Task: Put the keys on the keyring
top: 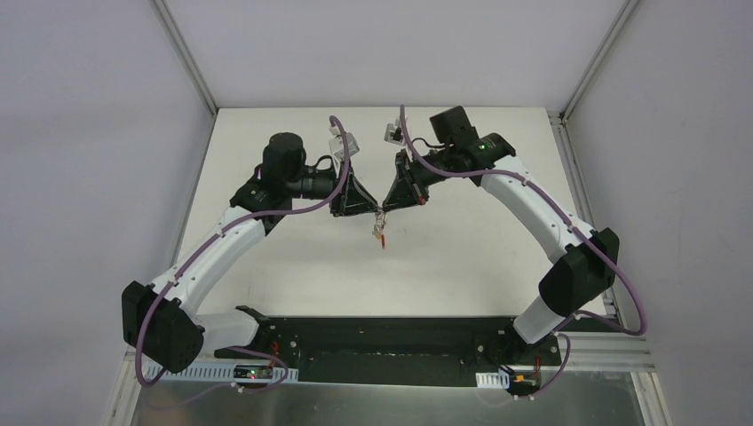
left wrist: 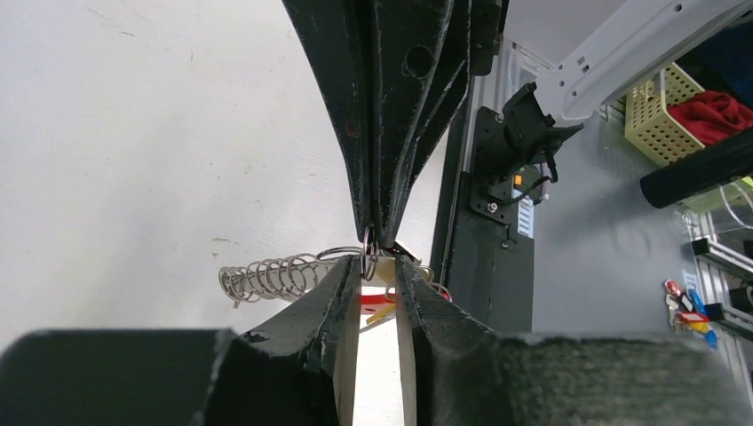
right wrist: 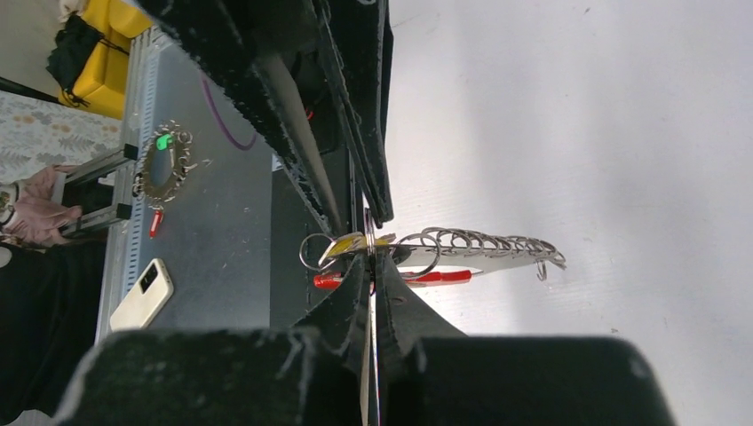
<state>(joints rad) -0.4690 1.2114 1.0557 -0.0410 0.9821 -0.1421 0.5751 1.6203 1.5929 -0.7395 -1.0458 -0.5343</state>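
Nearest to me is the black base plate point(top: 382, 342) at the edge of the tabletop point(top: 293, 266), with both arms bolted to it. The left arm point(top: 213, 248) and the right arm point(top: 542, 209) bend out to the sides and then lean in toward each other. Their tips meet over the middle of the tabletop, almost nose to nose. The right tool point(right wrist: 369, 259) is squeezed tight, and it pinches a thin silver ring of the keyring point(top: 381, 232) between its fingers. The left tool point(left wrist: 378, 269) has its fingers a little way apart, with the small tan tag point(left wrist: 380, 272) sitting in the gap. I cannot tell if they press on the tag or just stand beside it. The keyring is right there where the two tools meet, with its lower end dangling on my side of the tips. Its row of wire loops point(left wrist: 275, 277) sticks out to one side, and the red band point(right wrist: 441, 277) runs along just under the loops. None of it touches the tabletop. Behind it all the white tabletop goes on to the back wall.
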